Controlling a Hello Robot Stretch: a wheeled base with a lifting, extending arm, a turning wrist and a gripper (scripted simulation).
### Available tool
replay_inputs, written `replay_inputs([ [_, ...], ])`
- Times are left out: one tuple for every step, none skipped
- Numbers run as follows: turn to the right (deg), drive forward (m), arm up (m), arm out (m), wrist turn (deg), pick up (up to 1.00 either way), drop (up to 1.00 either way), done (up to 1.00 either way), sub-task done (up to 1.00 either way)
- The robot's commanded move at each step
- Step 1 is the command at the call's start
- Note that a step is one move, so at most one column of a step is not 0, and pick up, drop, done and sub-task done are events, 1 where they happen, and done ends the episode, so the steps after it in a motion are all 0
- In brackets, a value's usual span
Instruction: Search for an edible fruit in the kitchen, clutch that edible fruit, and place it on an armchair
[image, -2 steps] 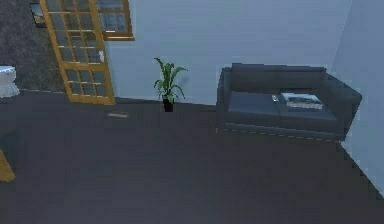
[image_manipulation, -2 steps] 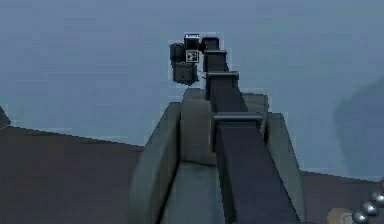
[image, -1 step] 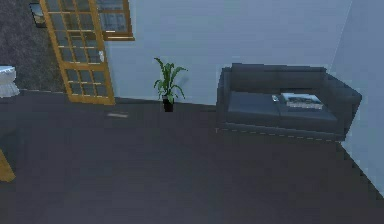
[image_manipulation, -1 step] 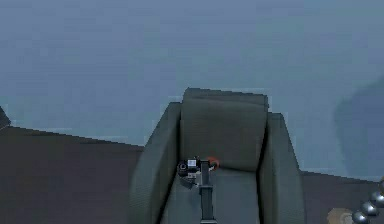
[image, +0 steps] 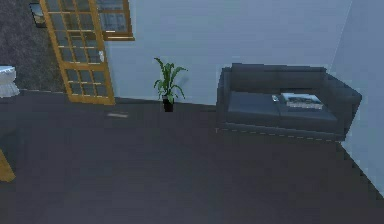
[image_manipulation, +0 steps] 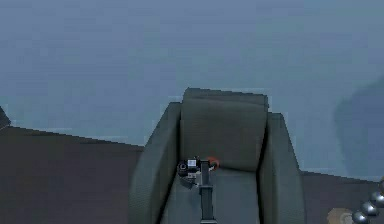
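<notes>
A dark grey-green armchair (image_manipulation: 225, 130) stands against a pale wall in the arm side view. My arm (image_manipulation: 206, 200) rises from the bottom edge over its seat. The gripper (image_manipulation: 190, 168) sits at the arm's far end, above the seat cushion. A small reddish-orange round thing (image_manipulation: 213, 163) lies right by the gripper, against the chair's seat and back. I cannot tell whether the gripper holds anything.
The forward view has a dark sofa (image: 285, 100) at the right with a flat pale thing (image: 300, 98) on it. A potted plant (image: 168, 82) stands by the wall, and a wooden glazed door (image: 85, 50) is at the left. Dark floor (image: 150, 160) lies between.
</notes>
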Motion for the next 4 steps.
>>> replay_inputs([
  [0.0,0.0,0.0,0.0,0.0,0.0,1.0,0.0,0.0],
  [0.0,0.0,0.1,0.0,0.0,0.0,0.0,0.0,0.0],
  [0.0,0.0,0.0,-0.08,0.0,0.0,0.0,0.0,0.0],
  [0.0,0.0,0.0,0.0,0.0,0.0,0.0,1.0,0.0],
])
